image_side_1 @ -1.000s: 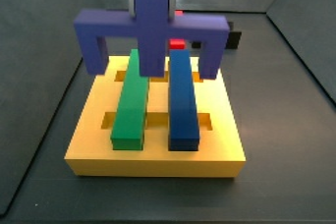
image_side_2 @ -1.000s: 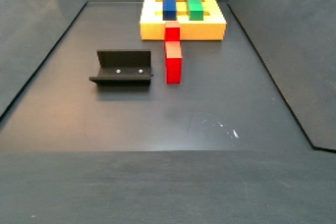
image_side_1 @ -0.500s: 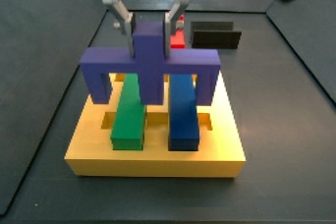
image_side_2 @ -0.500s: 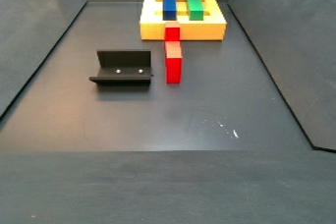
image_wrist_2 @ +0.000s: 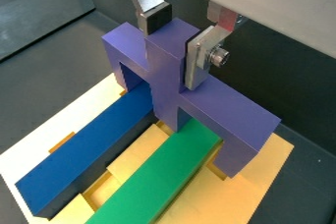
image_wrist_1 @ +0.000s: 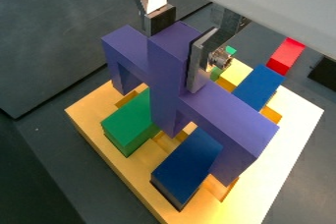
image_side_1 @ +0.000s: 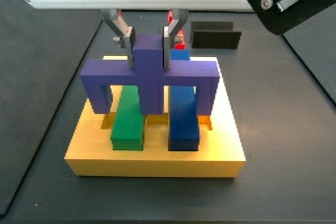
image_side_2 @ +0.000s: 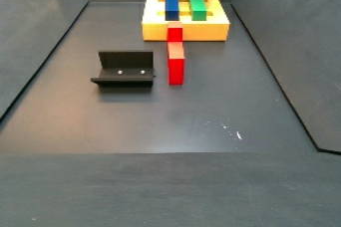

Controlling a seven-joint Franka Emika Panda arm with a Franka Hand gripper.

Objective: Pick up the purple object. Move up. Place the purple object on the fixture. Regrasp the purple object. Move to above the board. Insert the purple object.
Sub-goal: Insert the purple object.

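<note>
Dark grey floor [image_side_2: 173, 141] all round me, with low dark walls fencing it in, and over on that floor stands the fixture [image_side_2: 124, 70], well apart from where I'm working. A red block [image_side_2: 174, 56] lies between it and the board [image_side_1: 157, 157], a little clear of the board's edge in a side view.

Now, my gripper [image_wrist_1: 184, 39] sits above the board, and it's clamped tight on the purple object [image_side_1: 148, 75]: both silver fingers [image_wrist_2: 199, 55] press flat against the upright bar, one on each side, in both wrist views. I've got it by the upper end of that long bar, so the piece hangs straight below me.

Long axis runs up and down. The cross arm lies level, spanning the width of the board, and its two ends turn down like short legs, one on each side. In a side view those legs reach down outside the green bar [image_side_1: 128, 118] and the dark-blue bar [image_side_1: 183, 117], which lie side by side in the board's slots, running front to back. The central bar comes down between the two; in a wrist view its lower end [image_wrist_2: 168, 120] sits right in the gap between green and blue. Whether it touches the yellow, I cannot tell.
</note>
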